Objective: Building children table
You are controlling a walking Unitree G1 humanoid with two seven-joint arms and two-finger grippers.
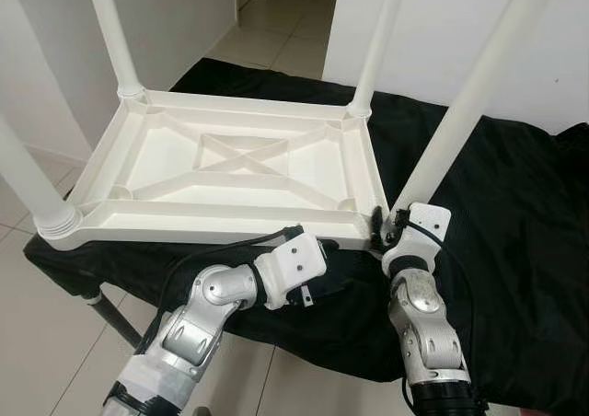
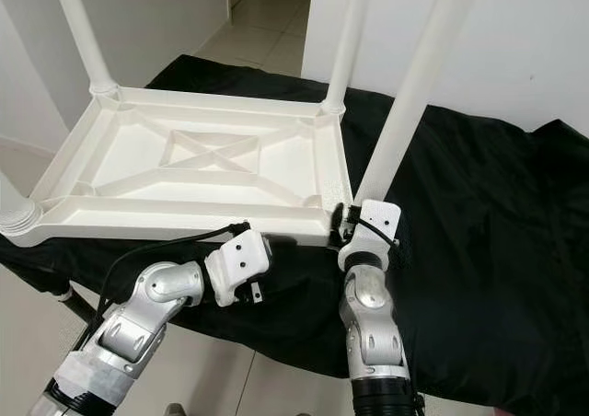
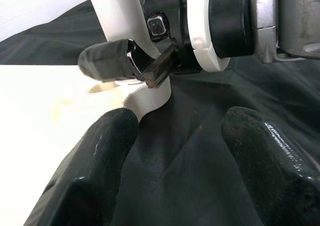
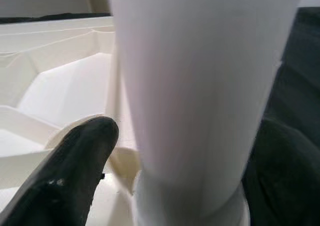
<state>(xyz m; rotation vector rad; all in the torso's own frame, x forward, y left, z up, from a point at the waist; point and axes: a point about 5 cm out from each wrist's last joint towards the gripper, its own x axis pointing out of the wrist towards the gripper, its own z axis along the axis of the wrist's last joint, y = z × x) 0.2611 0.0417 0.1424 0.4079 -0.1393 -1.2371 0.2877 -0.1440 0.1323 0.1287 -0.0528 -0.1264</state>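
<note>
Both arms low in the head view, nearest the camera. Right gripper at the near right corner of the tabletop, jaws open round the base of the near right leg; right wrist view shows one black finger clear of the leg's left side, the other dark behind its right side. Left gripper under the tabletop's near edge, just left of that same corner, jaws wide w/ nothing between them, over the black cloth; its wrist view looks across at the right gripper at the leg.

Tabletop: white plastic, upside down, ribbed underside w/ X brace up, lying on the cloth-covered bench. Leg stands in each corner socket: far left leg, far right leg, near left leg, plus the near right one, which tilts off to the right. Cloth spreads well right of the tabletop. Tile floor below left, white walls behind.
</note>
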